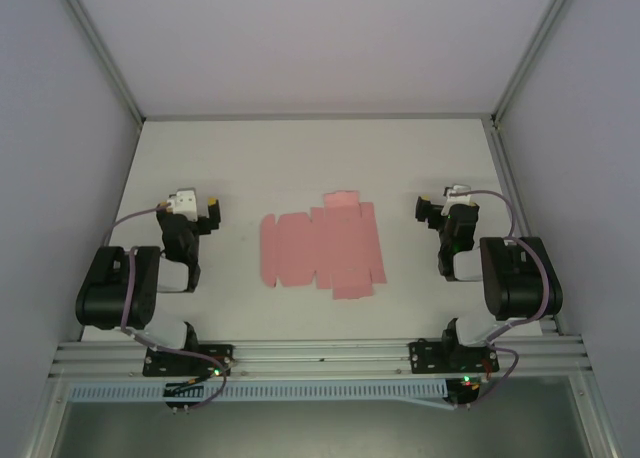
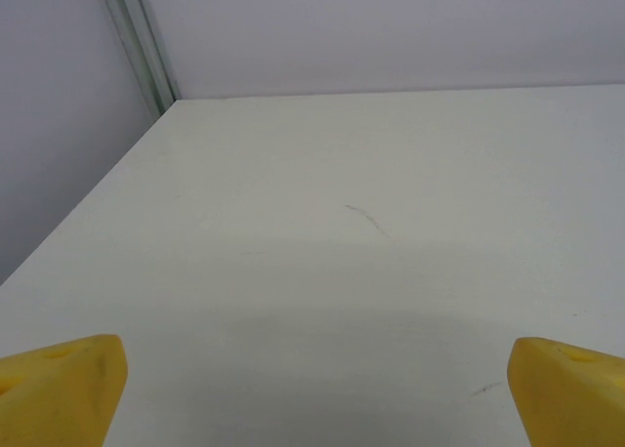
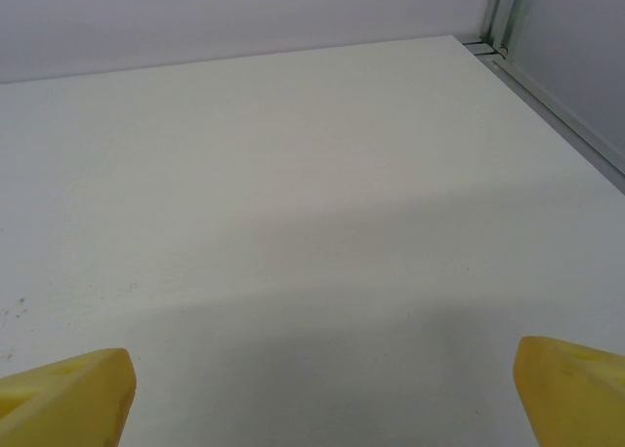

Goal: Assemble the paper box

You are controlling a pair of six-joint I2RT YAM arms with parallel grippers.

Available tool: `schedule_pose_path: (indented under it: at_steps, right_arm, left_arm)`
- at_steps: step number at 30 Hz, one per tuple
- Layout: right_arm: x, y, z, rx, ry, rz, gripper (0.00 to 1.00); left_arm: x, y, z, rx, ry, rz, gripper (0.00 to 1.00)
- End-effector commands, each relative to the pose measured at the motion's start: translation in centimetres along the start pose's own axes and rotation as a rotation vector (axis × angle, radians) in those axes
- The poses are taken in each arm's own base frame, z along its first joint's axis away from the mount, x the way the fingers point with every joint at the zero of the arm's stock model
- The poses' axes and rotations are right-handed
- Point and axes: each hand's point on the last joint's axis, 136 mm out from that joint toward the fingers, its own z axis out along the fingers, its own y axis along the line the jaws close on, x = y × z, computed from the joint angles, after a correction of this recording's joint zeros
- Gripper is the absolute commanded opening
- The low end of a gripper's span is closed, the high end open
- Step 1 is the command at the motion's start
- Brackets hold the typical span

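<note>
**Both arms folded low, fingers spread wide**

The left arm sits folded by the near-left corner of the tabletop, elbow bent over its base and wrist pointing toward the far edge. The right arm mirrors it by the near-right corner. The left fingers stand wide apart above the tabletop, yellow tips at the wrist view's lower corners, holding nothing. The right fingers are spread just as wide, also empty.
</note>
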Motion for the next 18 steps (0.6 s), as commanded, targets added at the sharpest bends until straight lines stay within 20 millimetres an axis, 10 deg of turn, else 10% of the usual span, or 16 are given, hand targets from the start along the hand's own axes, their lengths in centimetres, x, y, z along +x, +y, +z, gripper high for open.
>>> schedule_pose_path:
  at_steps: [1,10,18]
  right_arm:
    - [-2.0,0.3,-0.1,-0.018,-0.029,0.002,1.0]
    - [-7.6,1.0,-1.3,0.011,0.088,0.118,1.0]
    - [-7.2,9.9,-4.7,-0.176,0.326,0.132,0.96]
  left_arm:
    - [-3.0,0.7,0.5,-0.044,-0.013,-0.007,1.0]
    - [-9.4,-3.0,-0.1,0.095,0.061,-0.291,1.0]
    - [-8.0,-12.1,-1.7,0.271,0.315,-0.28,1.0]
